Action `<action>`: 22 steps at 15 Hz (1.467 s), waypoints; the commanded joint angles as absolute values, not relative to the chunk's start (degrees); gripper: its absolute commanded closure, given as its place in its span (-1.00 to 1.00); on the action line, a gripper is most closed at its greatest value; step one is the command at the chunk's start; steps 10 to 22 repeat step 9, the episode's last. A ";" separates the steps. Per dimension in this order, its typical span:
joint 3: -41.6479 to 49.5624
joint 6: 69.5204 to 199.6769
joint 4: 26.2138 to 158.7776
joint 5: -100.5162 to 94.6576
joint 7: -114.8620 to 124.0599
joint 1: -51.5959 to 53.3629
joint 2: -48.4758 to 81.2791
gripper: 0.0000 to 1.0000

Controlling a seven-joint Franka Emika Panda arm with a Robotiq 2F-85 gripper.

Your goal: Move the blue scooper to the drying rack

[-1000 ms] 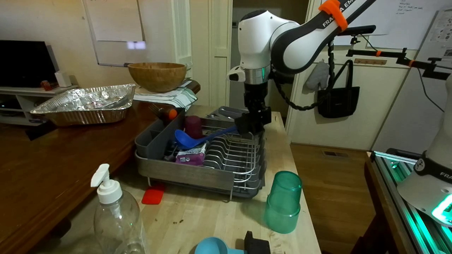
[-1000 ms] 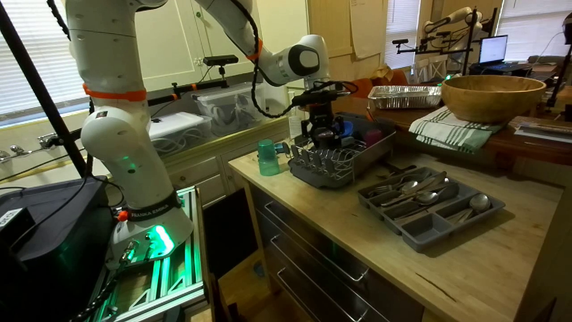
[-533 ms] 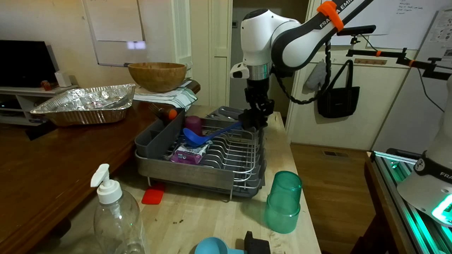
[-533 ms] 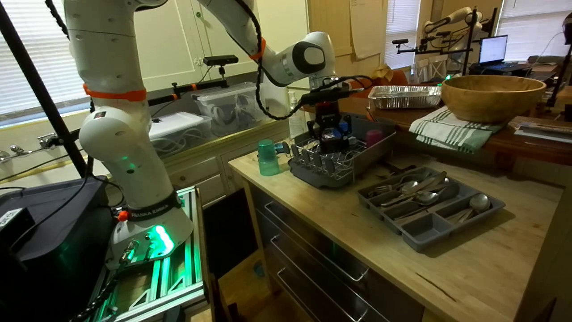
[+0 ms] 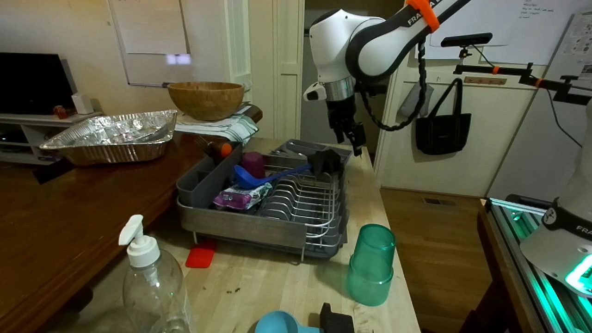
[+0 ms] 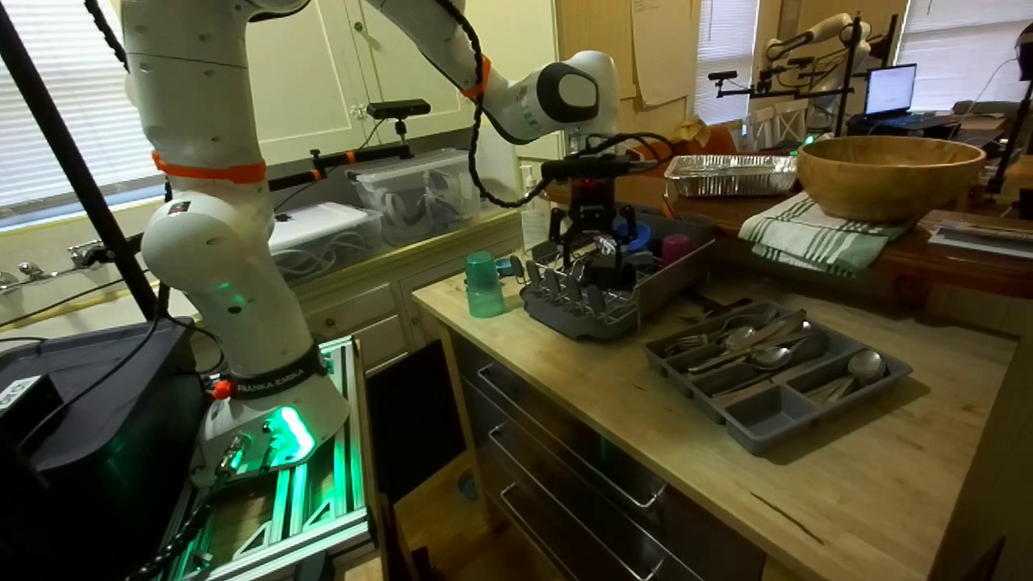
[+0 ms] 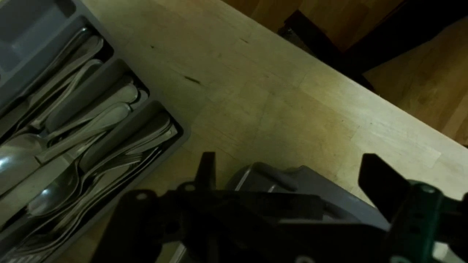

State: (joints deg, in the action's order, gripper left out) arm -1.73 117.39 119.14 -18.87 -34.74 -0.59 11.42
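Plainly in the drying rack (image 5: pixel 243 226): the blue scooper (image 5: pixel 253 182), its handle end near my gripper (image 5: pixel 349 144)

I have the handle end below the gripper — close, yet apart from it. In an exterior view a black block (image 5: pixel 325 162) on that end sits lower than my fingertips (image 5: pixel 358 143). The jaws stand wide apart in both exterior views and from the wrist, and they have hold of nothing. Low between them in the wrist view is a dark mass I cannot make out.

The rounded scoop end points toward the grey caddy (image 5: pixel 196 193) at the rack's end, and the long axis runs from there along the straight handle to the block, climbing slightly in an exterior view.

In an exterior view a maroon beaker (image 5: pixel 253 164) stands just behind the scoop end, and a purple packet (image 5: pixel 240 198) lies just in front of it — whether the scooper touches either, I cannot tell. Those two crowd that end from both sides. On the counter (image 5: pixel 273 282) outside the rack, a teal tumbler (image 5: pixel 371 263) stands beside it and a cutlery tray (image 6: pixel 771 415) lies near it. Farther from it I see a pump bottle (image 5: pixel 155 286) and a light-blue scoop (image 5: pixel 277 323).
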 commanded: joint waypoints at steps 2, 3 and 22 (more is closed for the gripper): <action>-1.41 117.27 124.11 -13.05 -24.53 -1.06 5.90 -1.00; -0.99 117.50 125.08 -11.66 -23.18 -1.49 4.97 -1.00; 1.16 117.04 125.06 -10.59 -20.43 -2.60 4.76 -1.00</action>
